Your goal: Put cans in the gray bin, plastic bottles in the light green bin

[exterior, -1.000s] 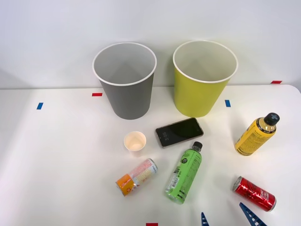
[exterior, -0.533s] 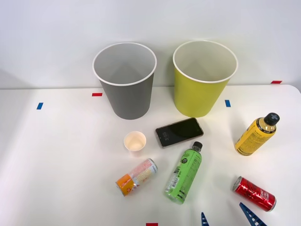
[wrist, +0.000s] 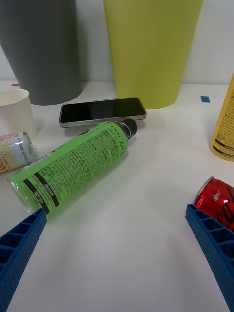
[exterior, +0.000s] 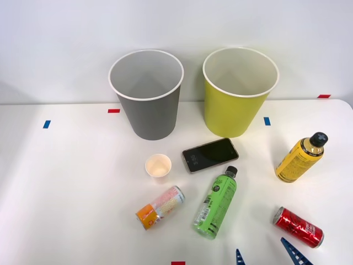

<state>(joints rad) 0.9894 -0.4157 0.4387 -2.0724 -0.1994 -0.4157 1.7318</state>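
The gray bin [exterior: 149,118] and the light green bin [exterior: 231,113] stand upright side by side at the back of the table. A green plastic bottle [exterior: 216,203] lies in the middle, its black cap toward the bins. At the right stands a yellow-orange bottle [exterior: 300,157]. A red can [exterior: 298,226] lies near the front right, and an orange, pink and cream can [exterior: 160,207] lies front left of the green bottle. My right gripper [exterior: 266,256] is open at the front edge, between the green bottle [wrist: 73,168] and the red can [wrist: 217,197], holding nothing [wrist: 117,253].
A black phone [exterior: 209,154] lies flat between the green bottle's cap and the bins. A small cream paper cup [exterior: 158,165] stands upright left of it. Blue and red tape marks dot the white table [exterior: 66,193].
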